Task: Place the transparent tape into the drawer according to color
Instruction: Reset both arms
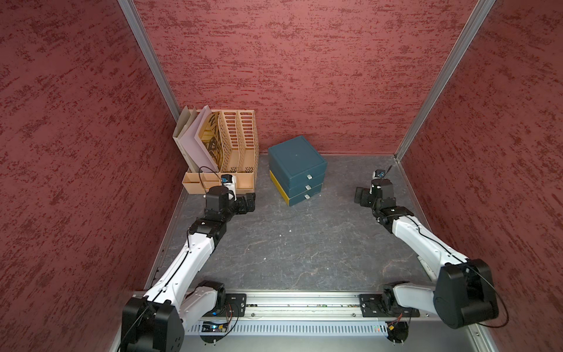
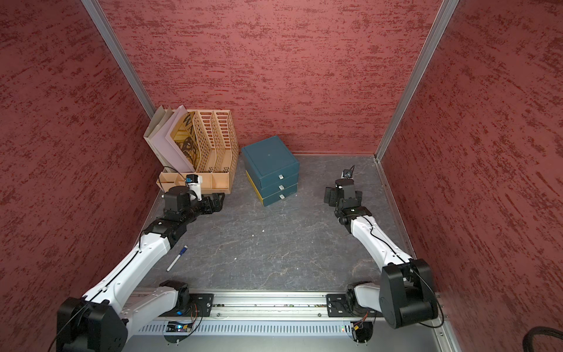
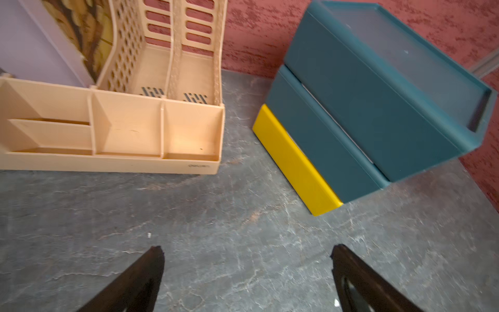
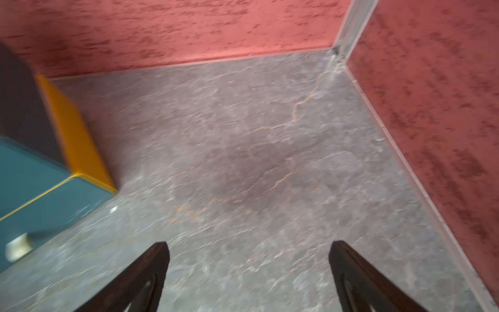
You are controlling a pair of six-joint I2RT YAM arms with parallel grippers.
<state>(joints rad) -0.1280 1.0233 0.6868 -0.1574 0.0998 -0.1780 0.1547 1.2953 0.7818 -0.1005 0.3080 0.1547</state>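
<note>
Left pincer [image 3: 245, 250] and right pincer [image 4: 248, 244] each show two dark, tapered fingers spread wide apart at the bottom of the wrist views, over the grey, veined, stone-look counter [image 1: 304, 243]. Mid-frame in both top views stands a boxy teal drawer chest [image 1: 297, 170] with a yellow base, its three drawers shut, each with a small pale handle. Left of it sits a beige perforated plastic file rack [image 1: 237, 137]. Tape rolls are out of sight in every view.

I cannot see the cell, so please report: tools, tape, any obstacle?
Left tool open, empty. Right tool open, empty. No tape in view; drawer unit fully shut. One pen beside left arm.
</note>
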